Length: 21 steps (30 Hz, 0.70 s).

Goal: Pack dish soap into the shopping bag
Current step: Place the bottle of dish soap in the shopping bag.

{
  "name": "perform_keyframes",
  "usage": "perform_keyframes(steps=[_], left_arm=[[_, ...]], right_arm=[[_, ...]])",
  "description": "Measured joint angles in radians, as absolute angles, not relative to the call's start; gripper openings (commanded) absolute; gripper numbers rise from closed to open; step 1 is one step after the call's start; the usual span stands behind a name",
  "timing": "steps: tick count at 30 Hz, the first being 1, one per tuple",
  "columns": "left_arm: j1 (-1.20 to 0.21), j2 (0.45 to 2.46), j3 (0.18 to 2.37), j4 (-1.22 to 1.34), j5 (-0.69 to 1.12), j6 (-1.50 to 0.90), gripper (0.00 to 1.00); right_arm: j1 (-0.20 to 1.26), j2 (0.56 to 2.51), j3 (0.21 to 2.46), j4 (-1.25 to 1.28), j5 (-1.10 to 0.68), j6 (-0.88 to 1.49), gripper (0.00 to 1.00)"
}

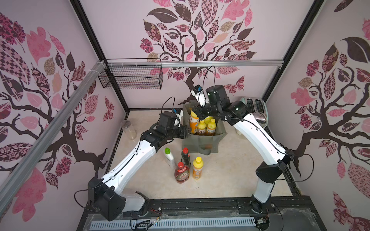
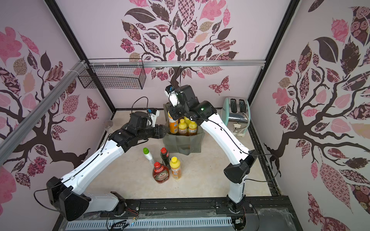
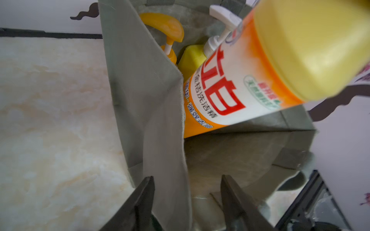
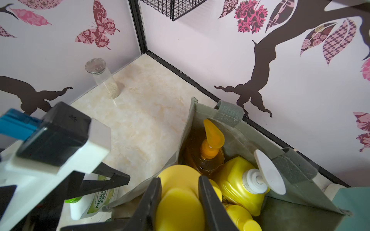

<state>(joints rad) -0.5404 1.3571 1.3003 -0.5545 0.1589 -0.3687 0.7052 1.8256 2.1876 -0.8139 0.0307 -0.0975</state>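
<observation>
The grey-green shopping bag (image 1: 202,141) (image 2: 184,143) stands open at the back of the table. Inside it are an orange pump bottle (image 4: 210,152), a yellow pump bottle (image 4: 240,180) and small orange yellow-capped bottles (image 1: 211,126). Over the bag, my right gripper (image 4: 179,178) (image 1: 202,115) is shut on the yellow cap of an orange bottle (image 3: 230,90) that leans in the bag's near left corner. My left gripper (image 3: 187,178) (image 1: 186,131) is open, its jaws astride the bag's left wall without pinching it. In front of the bag stand a white green-capped bottle (image 1: 169,157), a dark red-capped bottle (image 1: 185,155), a red Fairy bottle (image 1: 182,172) and an orange yellow-capped bottle (image 1: 197,168).
A clear glass jar (image 1: 129,130) (image 4: 102,78) stands by the left wall. A toaster (image 2: 237,112) sits at the back right, behind my right arm. A black wire basket (image 1: 132,77) hangs on the back wall. The bag's far strap handle hangs down outside its far rim.
</observation>
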Motion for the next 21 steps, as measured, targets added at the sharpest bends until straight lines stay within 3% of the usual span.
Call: perform_keyframes(steps=[7, 9, 21], left_arm=[[-0.537, 1.358, 1.299, -0.556, 0.189, -0.370, 0.05], [-0.536, 1.358, 1.300, -0.559, 0.191, -0.371, 0.00], [-0.537, 1.358, 1.304, -0.574, 0.197, -0.369, 0.00]], right_arm=[[0.703, 1.827, 2.052, -0.714, 0.038, -0.115, 0.00], [0.703, 1.827, 2.008, -0.682, 0.039, -0.117, 0.00], [0.700, 1.827, 1.826, -0.540, 0.039, -0.110, 0.00]])
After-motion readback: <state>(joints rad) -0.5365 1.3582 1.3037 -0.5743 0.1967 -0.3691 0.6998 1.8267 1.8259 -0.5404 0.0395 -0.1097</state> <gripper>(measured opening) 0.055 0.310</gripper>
